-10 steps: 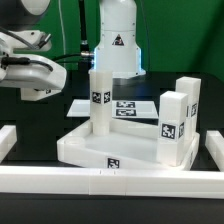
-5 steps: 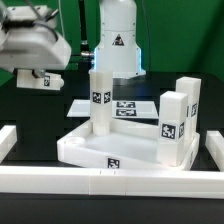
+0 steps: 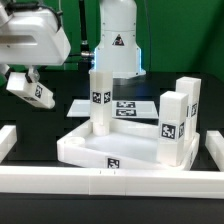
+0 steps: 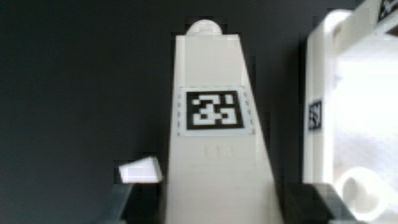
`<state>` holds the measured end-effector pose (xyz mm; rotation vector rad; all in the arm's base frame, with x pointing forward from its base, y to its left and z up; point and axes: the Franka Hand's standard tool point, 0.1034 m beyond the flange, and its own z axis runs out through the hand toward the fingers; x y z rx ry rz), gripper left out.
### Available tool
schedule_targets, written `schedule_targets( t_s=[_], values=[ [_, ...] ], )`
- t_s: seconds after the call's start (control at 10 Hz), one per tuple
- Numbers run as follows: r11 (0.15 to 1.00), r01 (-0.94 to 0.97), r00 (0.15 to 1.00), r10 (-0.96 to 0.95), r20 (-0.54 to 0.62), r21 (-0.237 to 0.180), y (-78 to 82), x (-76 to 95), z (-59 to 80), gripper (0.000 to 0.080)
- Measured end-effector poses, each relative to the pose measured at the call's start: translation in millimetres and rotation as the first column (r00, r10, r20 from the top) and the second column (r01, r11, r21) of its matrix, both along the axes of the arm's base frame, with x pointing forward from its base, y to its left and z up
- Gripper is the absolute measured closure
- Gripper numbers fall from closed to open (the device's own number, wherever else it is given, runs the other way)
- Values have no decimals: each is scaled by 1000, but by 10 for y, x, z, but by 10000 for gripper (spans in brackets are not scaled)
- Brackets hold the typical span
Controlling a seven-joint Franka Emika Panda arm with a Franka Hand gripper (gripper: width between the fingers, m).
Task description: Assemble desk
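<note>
In the exterior view my gripper (image 3: 24,76) hangs at the upper left, off to the side of the desk, shut on a white square leg (image 3: 31,90) that tilts below the hand with its tag showing. The white tabletop (image 3: 85,147) lies on the table with its raised rim up. One leg (image 3: 100,100) stands upright on it at the back left corner. Two more legs (image 3: 172,126) (image 3: 189,103) stand at its right side. In the wrist view the held leg (image 4: 215,150) runs out from between the dark fingers of my gripper (image 4: 214,214), and the tabletop (image 4: 361,100) lies beside it.
Long white border rails lie along the front (image 3: 110,181), the exterior view's left (image 3: 6,141) and right (image 3: 214,152). The marker board (image 3: 126,107) lies flat behind the tabletop, before the arm's white base (image 3: 118,40). The table surface is black.
The hand has swung round and risen at the upper left. The held leg, partly hidden behind the hand a second ago, now hangs tilted below it with its tag in sight.
</note>
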<state>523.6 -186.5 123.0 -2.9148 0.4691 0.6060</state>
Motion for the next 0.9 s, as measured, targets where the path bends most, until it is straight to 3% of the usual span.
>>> schedule_targets(
  t_s=[0.3, 0.7, 0.9],
  values=[
    [998, -17, 984, 29, 178, -67, 78, 218, 184, 511],
    [985, 16, 926, 51, 374, -174, 2, 269, 156, 511],
    [980, 44, 899, 45, 435, -192, 176, 415, 305, 511]
  ],
)
